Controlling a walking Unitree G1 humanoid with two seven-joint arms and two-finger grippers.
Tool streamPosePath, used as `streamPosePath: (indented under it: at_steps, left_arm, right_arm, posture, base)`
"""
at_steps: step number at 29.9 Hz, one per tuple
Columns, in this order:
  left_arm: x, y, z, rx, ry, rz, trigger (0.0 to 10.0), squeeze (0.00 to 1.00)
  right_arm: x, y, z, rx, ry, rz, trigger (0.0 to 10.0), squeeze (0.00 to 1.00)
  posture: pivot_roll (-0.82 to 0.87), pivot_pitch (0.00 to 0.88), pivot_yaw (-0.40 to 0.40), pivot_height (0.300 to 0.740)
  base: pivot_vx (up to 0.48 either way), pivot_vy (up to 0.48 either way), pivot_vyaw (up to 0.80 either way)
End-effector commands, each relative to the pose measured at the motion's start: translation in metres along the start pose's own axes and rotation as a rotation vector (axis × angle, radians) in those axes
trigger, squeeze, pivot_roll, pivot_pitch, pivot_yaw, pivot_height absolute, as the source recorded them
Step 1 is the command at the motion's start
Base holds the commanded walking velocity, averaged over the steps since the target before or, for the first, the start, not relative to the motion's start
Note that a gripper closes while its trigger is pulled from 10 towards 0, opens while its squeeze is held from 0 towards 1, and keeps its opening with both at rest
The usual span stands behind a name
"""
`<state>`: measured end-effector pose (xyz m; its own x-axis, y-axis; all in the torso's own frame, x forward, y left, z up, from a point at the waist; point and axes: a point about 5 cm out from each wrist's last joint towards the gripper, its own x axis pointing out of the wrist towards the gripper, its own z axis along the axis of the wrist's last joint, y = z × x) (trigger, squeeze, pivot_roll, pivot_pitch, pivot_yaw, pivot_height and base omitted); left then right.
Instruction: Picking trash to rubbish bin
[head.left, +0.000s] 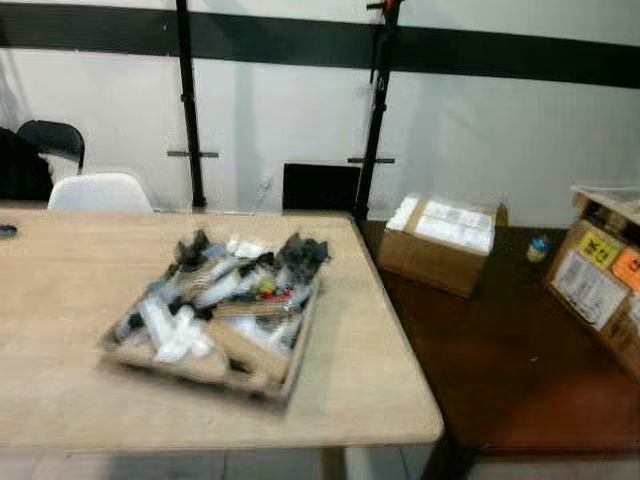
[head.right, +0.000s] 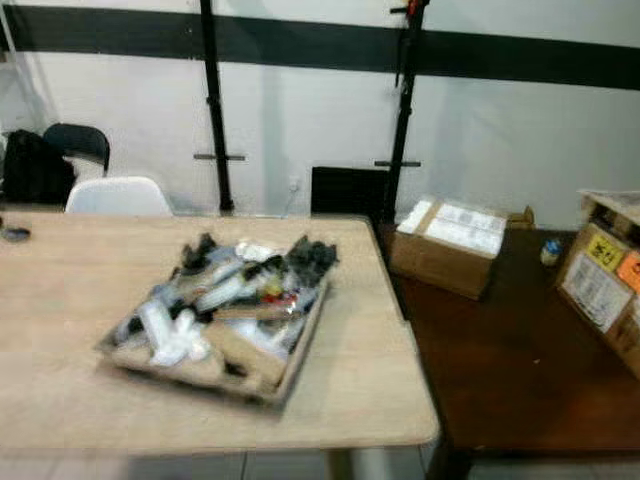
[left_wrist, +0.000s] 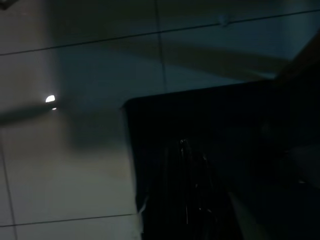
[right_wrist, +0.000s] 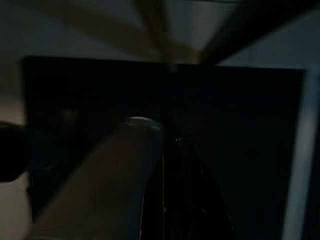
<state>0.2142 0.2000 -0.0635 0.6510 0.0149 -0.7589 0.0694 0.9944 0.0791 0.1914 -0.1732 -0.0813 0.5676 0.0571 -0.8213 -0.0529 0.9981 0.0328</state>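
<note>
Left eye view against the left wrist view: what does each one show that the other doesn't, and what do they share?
The left eye view alone shows the light wooden table carrying a cardboard tray heaped with trash, a white chair behind it, and cardboard boxes on the darker table beside it. The left wrist view alone shows a dark, unclear shape low down. Both show the tiled floor; both are somewhat blurred.

Tray of trash (head.left: 215, 310) on wooden table (head.left: 380, 380)
</note>
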Motion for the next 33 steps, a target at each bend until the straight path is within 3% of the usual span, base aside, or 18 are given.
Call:
streamPosePath:
  at_steps: [1,21,23,25,28,30,31,33]
  left_arm:
    - [-0.001,0.0,-0.004,0.013,0.014,0.003,10.0,0.0]
    - [-0.001,0.004,0.001,-0.009,-0.02,0.005,10.0,0.0]
    - [-0.003,0.009,-0.002,0.067,-0.027,-0.02,10.0,0.0]
    - [-0.003,0.01,-0.002,0.087,-0.03,-0.034,10.0,0.0]
    - [-0.008,0.015,-0.003,0.252,-0.035,-0.166,10.0,0.0]
    - [-0.012,0.017,0.001,0.35,-0.062,-0.29,10.0,0.0]
    - [-0.012,0.017,0.001,0.35,-0.062,-0.29,10.0,0.0]
    - [-0.019,0.019,0.009,0.43,-0.105,-0.425,10.0,0.0]
  right_arm:
    - [-0.001,-0.007,-0.002,0.004,0.005,-0.021,10.0,0.0]
    - [0.0,-0.004,0.001,-0.016,0.004,-0.013,10.0,0.0]
    - [0.0,0.0,0.0,-0.022,0.007,-0.008,10.0,0.0]
    - [0.0,0.001,0.0,-0.022,0.007,-0.007,10.0,0.0]
    - [0.0,0.003,0.002,-0.043,-0.006,0.021,10.0,0.0]
    - [0.0,0.001,0.004,-0.125,-0.003,0.071,10.0,0.0]
    - [0.0,0.001,0.004,-0.125,-0.003,0.071,10.0,0.0]
    - [-0.001,0.002,0.008,-0.177,-0.018,0.149,10.0,0.0]
  posture:
    - [-0.03,0.065,-0.058,0.74]
    - [-0.03,0.037,-0.059,0.74]
    - [-0.04,0.033,-0.058,0.74]
    - [-0.04,0.033,-0.058,0.74]
    - [-0.03,0.04,-0.066,0.74]
    - [-0.02,0.058,-0.065,0.74]
    - [-0.02,0.058,-0.065,0.74]
    - [-0.03,0.052,-0.052,0.74]
  base:
    - [0.0,0.0,0.0]
    - [0.0,0.0,0.0]
    - [0.0,0.0,0.0]
    - [0.0,0.0,0.0]
    - [0.0,0.0,0.0]
    - [0.0,0.0,0.0]
    - [0.0,0.0,0.0]
    - [0.0,0.0,0.0]
